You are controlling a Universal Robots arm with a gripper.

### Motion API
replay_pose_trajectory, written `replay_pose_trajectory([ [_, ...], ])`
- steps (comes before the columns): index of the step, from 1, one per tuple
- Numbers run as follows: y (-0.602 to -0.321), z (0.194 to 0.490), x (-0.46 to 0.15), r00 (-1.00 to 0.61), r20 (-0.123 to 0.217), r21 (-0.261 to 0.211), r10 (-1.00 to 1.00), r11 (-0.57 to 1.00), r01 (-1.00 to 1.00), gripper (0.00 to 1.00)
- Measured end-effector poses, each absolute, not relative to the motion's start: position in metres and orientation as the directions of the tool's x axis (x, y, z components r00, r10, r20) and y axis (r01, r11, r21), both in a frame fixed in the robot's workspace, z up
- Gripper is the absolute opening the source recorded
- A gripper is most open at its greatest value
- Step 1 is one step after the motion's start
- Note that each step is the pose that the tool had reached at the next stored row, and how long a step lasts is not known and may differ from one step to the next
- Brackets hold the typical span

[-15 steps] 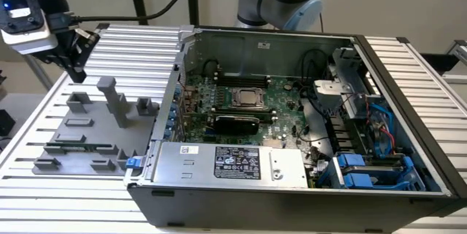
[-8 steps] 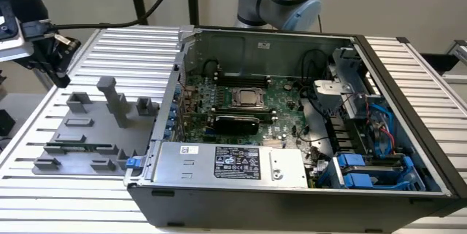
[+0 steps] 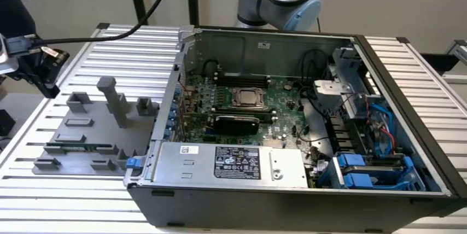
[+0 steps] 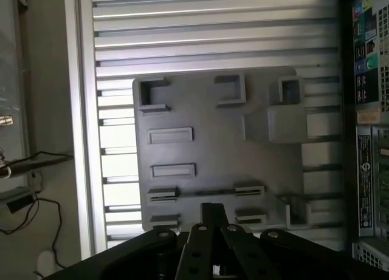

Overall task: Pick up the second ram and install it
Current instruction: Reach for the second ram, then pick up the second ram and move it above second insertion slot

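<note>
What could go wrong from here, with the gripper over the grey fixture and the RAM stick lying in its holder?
1. The second ram lies low between raised holders on the grey fixture. An off-centre descent by the gripper could hit a holder or the tall post.
2. The black cable hangs by the wrist and might snag on the case corner.
3. The memory slots sit deep inside, so a carried stick could clip the case wall.
</note>
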State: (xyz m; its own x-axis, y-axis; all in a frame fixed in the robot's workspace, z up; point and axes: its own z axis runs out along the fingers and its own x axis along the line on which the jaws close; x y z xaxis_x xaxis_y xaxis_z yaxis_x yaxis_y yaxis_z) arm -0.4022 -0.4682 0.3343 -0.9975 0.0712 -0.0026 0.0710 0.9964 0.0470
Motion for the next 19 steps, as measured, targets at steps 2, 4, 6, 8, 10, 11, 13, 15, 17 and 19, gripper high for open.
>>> replay_pose_trajectory([
  [2, -0.4698, 0.3322, -0.4023, -0.997, -0.002, 0.047, 0.071, 0.996, 0.071, 0.0],
  [4, -0.4698, 0.3323, -0.4023, -0.997, -0.002, 0.047, 0.071, 0.996, 0.071, 0.0],
  [6, -0.4699, 0.3323, -0.4022, -0.997, -0.002, 0.047, 0.071, 0.996, 0.071, 0.0],
  [8, -0.4699, 0.3323, -0.4022, -0.997, -0.002, 0.047, 0.071, 0.996, 0.071, 0.0],
  [10, -0.4699, 0.3323, -0.4022, -0.997, -0.002, 0.047, 0.071, 0.996, 0.071, 0.0],
  [11, -0.4699, 0.3323, -0.4022, -0.997, -0.002, 0.047, 0.071, 0.996, 0.071, 0.0],
  [13, -0.4699, 0.3323, -0.4022, -0.997, -0.002, 0.047, 0.071, 0.996, 0.071, 0.0],
  [15, -0.4699, 0.3323, -0.4022, -0.997, -0.002, 0.047, 0.071, 0.996, 0.071, 0.0],
  [17, -0.4699, 0.3321, -0.402, -0.998, -0.002, 0.047, 0.07, 0.996, 0.07, 0.0],
  [19, -0.4699, 0.3312, -0.4015, -0.999, -0.002, 0.047, 0.052, 0.998, 0.052, 0.0],
])
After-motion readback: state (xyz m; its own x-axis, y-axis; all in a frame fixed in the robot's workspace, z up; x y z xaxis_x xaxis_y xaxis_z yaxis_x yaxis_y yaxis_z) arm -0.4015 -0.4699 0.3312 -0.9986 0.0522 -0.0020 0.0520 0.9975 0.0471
